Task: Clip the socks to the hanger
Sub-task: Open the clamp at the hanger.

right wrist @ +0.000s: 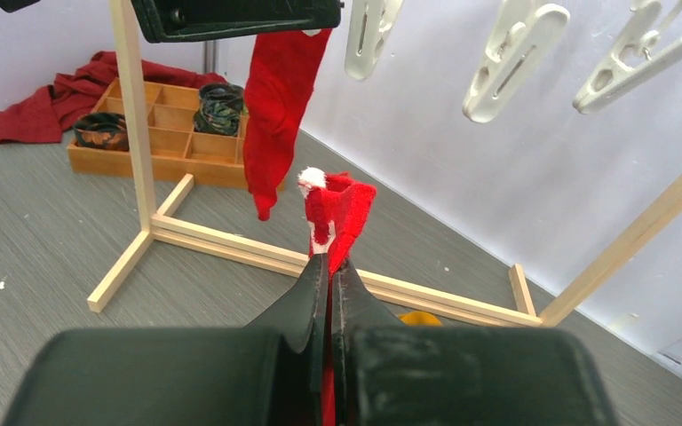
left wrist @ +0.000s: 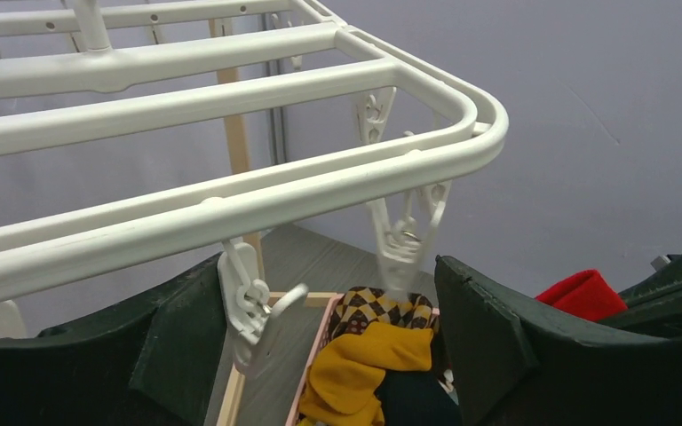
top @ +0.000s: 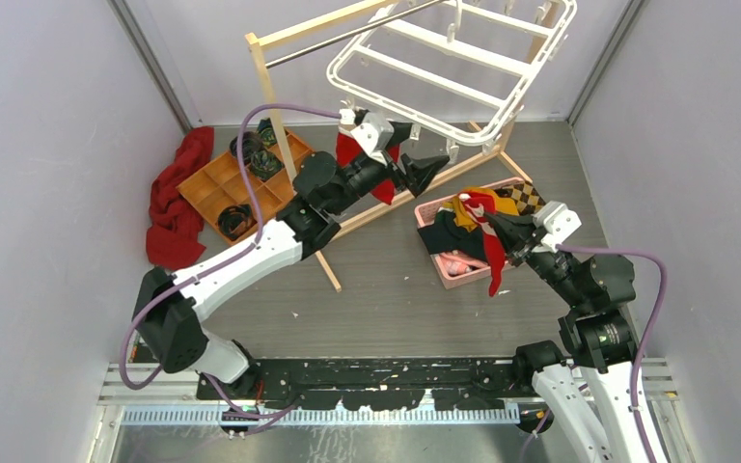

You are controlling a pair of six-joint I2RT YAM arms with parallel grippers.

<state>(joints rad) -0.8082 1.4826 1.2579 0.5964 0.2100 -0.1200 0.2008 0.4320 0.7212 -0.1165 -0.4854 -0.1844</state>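
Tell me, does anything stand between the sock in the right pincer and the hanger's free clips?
Nothing visible does: in the right wrist view, open air separates the held sock from the free clips hanging above it.

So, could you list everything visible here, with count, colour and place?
white plastic hanger frame with clips: one, white, on the rack, back
light wooden rack with metal rod: one, pale, back centre
hanging red sock: one, bright red, under the hanger
red sock with white trim: one, bright red, in right gripper
dark red cloth: one, far left
wooden compartment tray: one, brown, left, holding dark rolls
pink basket: one, right, holding mustard garment, checkered garment
left gripper: one, black, open, by hanger edge
right gripper: one, black, shut on sock
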